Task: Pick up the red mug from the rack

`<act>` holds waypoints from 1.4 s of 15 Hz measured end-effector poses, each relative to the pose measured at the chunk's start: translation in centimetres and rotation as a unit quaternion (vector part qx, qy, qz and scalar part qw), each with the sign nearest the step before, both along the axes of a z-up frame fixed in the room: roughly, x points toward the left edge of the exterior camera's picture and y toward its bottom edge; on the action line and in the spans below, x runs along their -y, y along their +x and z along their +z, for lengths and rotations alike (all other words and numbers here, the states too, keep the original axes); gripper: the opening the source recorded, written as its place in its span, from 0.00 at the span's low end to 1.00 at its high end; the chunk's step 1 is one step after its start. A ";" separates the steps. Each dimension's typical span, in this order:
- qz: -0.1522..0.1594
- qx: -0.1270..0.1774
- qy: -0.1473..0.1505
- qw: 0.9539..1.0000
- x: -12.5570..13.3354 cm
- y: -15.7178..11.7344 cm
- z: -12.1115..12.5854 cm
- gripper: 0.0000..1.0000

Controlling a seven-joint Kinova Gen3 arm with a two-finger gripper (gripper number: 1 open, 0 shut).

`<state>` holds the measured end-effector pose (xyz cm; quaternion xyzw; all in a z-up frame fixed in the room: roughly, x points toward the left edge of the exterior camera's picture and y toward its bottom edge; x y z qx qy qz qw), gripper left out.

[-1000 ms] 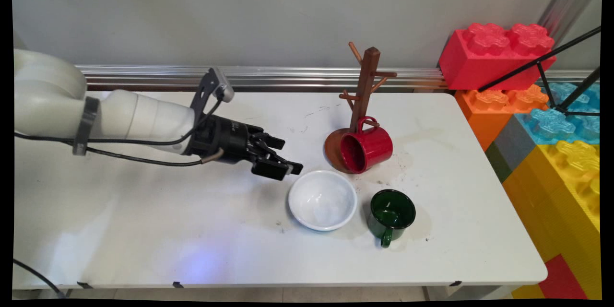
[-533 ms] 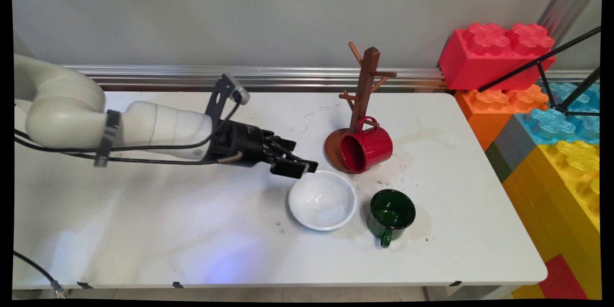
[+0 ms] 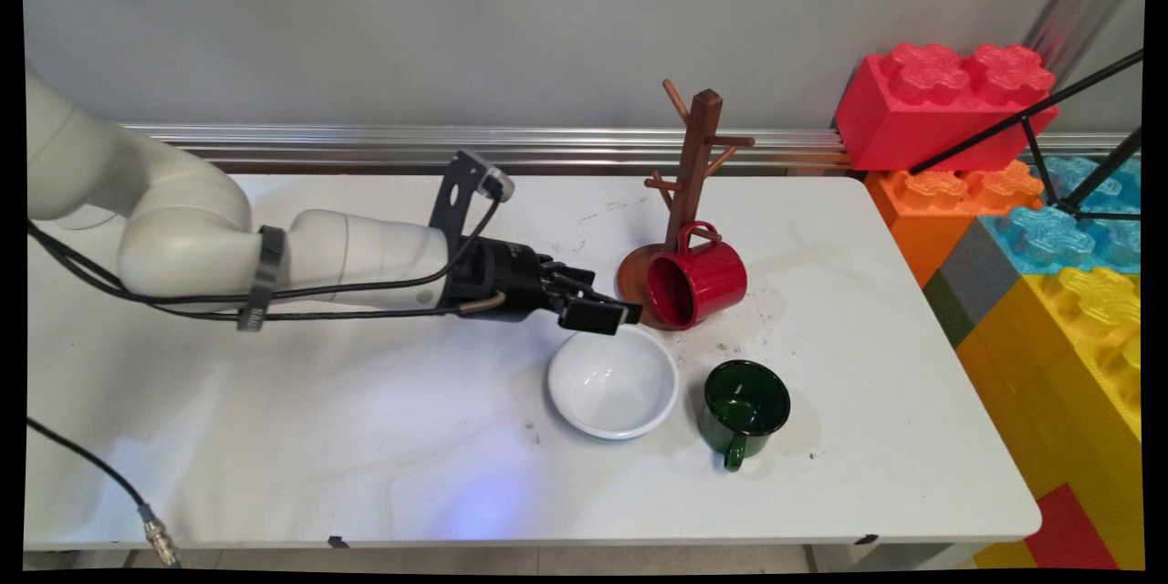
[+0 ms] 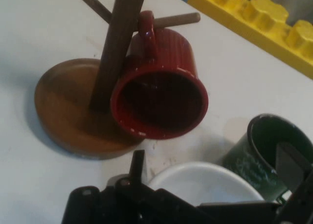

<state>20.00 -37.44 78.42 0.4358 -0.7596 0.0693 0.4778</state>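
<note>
Wrist [image 3: 497, 278] is lying nearly level over the white table [image 3: 274, 438], and the black 2-finger gripper [image 3: 610, 315] is hovering above the far rim of the empty white round bowl [image 3: 613, 380], spread wide and grasping nothing. It is pointing at the glossy red mug [image 3: 698, 283], which is hanging by its handle from a low peg of the brown wooden mug tree [image 3: 693, 155], mouth toward the hand, just beyond the fingertips and untouched. Right of the bowl, the dark green enamel mug [image 3: 744, 406] is standing upright
</note>
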 end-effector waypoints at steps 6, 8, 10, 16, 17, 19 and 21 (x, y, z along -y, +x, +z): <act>0.017 -0.019 0.001 1.000 1.2 -2.1 -0.7 1.00; 0.024 -0.027 0.005 0.999 1.8 -3.0 -1.1 1.00; 0.031 -0.034 0.013 0.999 2.3 -3.8 -1.6 1.00; 0.046 -0.055 0.034 0.997 3.8 -5.8 -2.8 1.00; 0.048 -0.059 0.037 0.996 4.0 -6.1 -3.0 1.00; 0.053 -0.064 0.043 0.996 4.5 -6.7 -3.4 1.00; 0.058 -0.070 0.050 0.995 4.9 -7.3 -3.8 1.00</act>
